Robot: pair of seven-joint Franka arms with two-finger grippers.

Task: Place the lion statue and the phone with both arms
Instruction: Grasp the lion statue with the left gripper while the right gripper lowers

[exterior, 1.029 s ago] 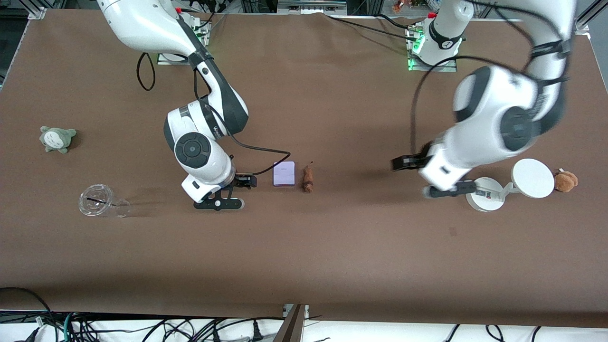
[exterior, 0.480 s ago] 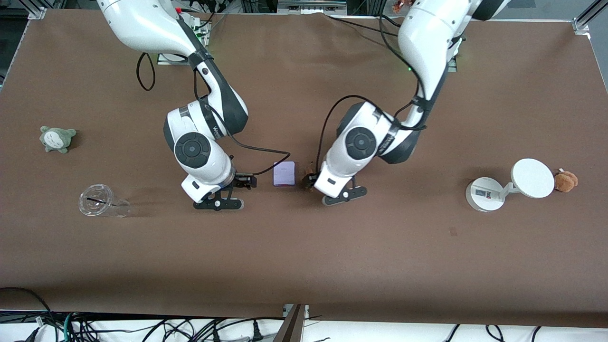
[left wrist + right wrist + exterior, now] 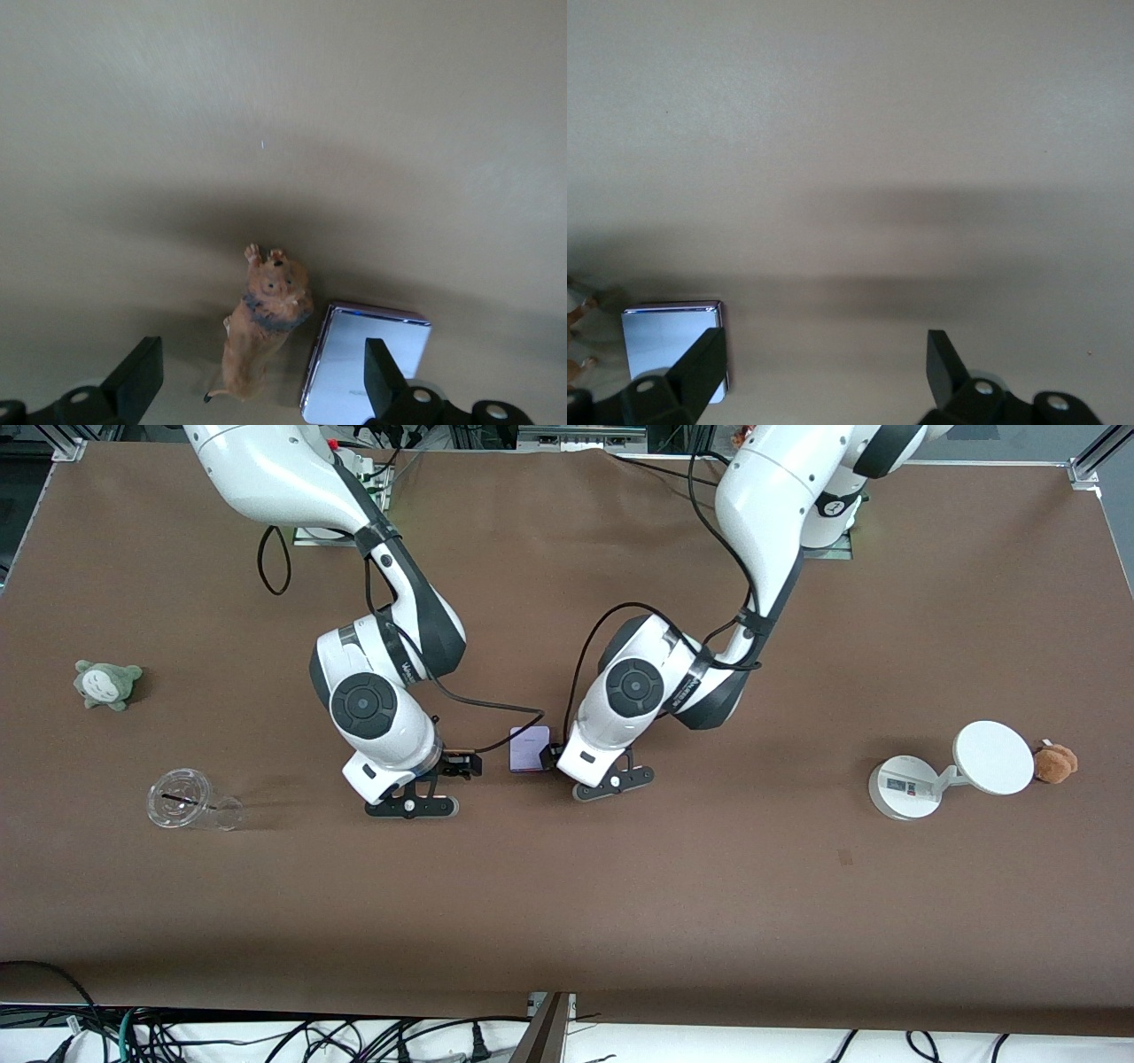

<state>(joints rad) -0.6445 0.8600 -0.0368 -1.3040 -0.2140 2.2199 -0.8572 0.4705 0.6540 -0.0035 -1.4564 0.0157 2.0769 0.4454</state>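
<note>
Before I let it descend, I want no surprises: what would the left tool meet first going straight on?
Probably the lion statue: it lies between the left tool's open fingers, with the phone beside one fingertip. Depth is unclear, so that finger might clip the phone.

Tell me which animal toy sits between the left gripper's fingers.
The lion statue, beside the phone; the grey-green plush and brown plush lie at the table's ends.
</note>
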